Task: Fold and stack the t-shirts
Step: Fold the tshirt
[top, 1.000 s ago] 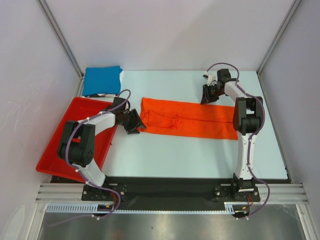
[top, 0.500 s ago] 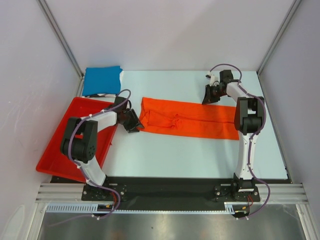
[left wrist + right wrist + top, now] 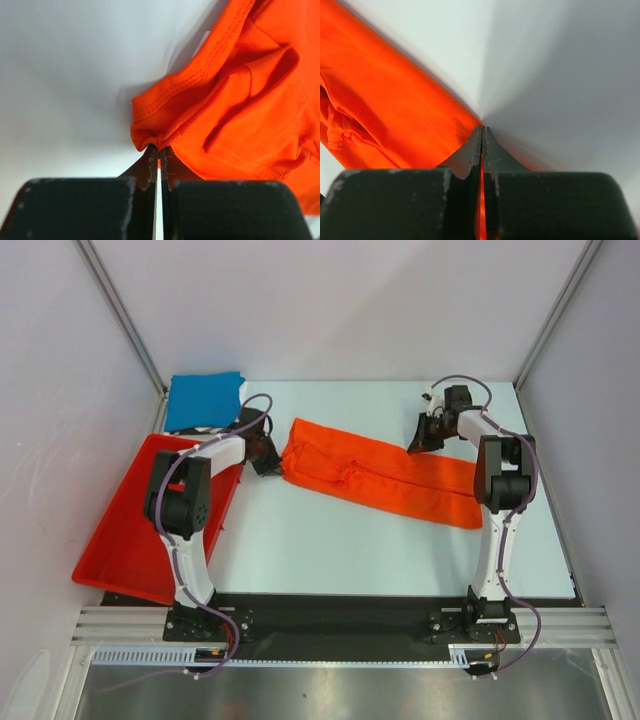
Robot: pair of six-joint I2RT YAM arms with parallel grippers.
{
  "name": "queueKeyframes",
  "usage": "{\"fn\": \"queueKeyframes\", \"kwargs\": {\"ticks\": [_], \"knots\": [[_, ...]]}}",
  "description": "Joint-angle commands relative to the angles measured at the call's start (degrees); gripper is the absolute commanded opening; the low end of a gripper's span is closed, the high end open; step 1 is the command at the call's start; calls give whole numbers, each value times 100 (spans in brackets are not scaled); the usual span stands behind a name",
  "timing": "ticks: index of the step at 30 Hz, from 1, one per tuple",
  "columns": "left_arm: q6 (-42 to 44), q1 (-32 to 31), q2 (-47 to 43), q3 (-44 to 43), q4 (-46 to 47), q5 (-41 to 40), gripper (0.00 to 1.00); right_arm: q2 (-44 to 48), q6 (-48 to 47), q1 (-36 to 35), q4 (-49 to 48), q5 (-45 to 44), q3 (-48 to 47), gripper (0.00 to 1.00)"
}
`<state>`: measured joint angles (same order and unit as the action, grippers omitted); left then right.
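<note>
Two grippers, both clamped on one orange t-shirt (image 3: pixel 380 472).
The left gripper (image 3: pixel 159 152) has its fingers pressed together on a bunched corner at the shirt's left end, with the stitched hem puckering right at the tips. Over on the other side, the right gripper (image 3: pixel 481 131) is nipped tight on the far edge near the right end, and a sliver of orange shows between its fingers in the wrist view. The shirt itself lies as a long folded band across the middle of the pale table (image 3: pixel 330 550), slanting from far-left down to near-right. A folded blue t-shirt (image 3: pixel 203 400) sits in the far left corner, just beyond the red bin (image 3: pixel 120 530), which rests at the table's left edge beside the left arm.
</note>
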<state>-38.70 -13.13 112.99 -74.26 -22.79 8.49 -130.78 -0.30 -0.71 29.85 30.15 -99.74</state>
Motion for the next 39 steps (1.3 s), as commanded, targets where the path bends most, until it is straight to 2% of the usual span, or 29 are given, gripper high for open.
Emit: {"fn": "queueKeyframes", "kwargs": {"ticks": [1,2,8,10,16,19,22,25,28,29,34,37,39], "knots": [[354,-50,398,-867,108,-392,0,474,600,27,-162,-677,639,0],[476,-50,626,-1028,151,-392,0,588,923,201,-215,-660,806,0],[881,-59,1523,-2425,231,-463,0,887,1582,185,100,-1169,1219,0],[890,-59,1901,-2935,231,-357,0,1080,1935,238,74,-1126,1649,0],[899,-59,2718,-4113,353,-76,0,1783,3429,300,-707,-793,3247,0],[812,-59,3026,-4482,625,82,1,2055,4122,195,-1119,-678,3811,0],[610,-59,3308,-4913,950,354,0,2179,4528,-68,-1385,-747,3971,0],[259,-59,3615,-5177,1423,723,0,2171,4260,-113,-1386,-1027,3788,0],[30,-67,3809,-5292,1715,908,0,1733,3766,-44,-911,-1318,2928,0],[12,-67,3870,-5327,1716,917,0,1462,3452,-35,-797,-1397,2412,0],[11,-67,3924,-5573,1383,804,1,871,3308,201,-375,-1591,1415,0],[38,-59,3775,-5635,884,602,16,747,3273,299,-138,-1565,1159,3],[203,-67,3565,-5408,567,549,38,922,3089,326,-76,-1679,1211,12]]}}
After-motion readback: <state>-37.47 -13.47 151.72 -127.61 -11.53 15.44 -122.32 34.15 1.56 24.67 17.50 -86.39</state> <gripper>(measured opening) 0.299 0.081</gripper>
